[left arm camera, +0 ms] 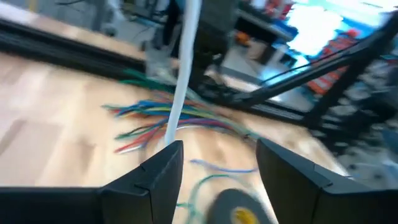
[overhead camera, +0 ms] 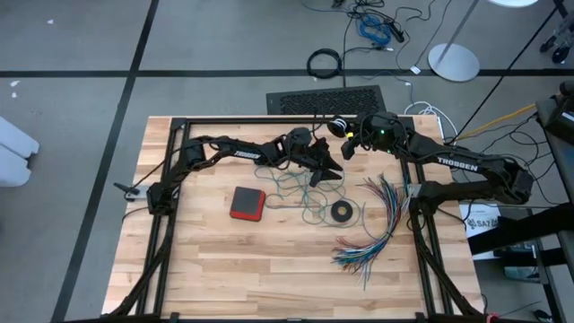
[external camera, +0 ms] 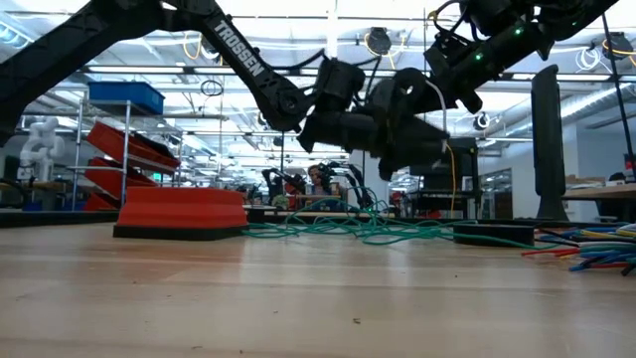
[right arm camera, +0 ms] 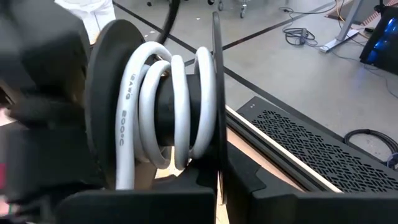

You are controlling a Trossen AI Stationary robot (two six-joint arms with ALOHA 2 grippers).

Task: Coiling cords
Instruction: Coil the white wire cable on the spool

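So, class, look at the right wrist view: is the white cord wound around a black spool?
Yes: several turns of the white cord wrap the core of the black spool, between its two flanges.

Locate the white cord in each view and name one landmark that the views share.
High view: white cord between the two grippers, near the table's far edge.
Low view: a thin white line curving down at upper right.
Left wrist view: a white strand running down toward the left gripper.
Right wrist view: coiled around a black spool.
Shared landmark: the multicoloured wires.

The wooden table (overhead camera: pixel 224 260) carries a red block (overhead camera: pixel 247 203), teal cord (overhead camera: pixel 300 193), black ring (overhead camera: pixel 342 212) and coloured wires (overhead camera: pixel 381 224).
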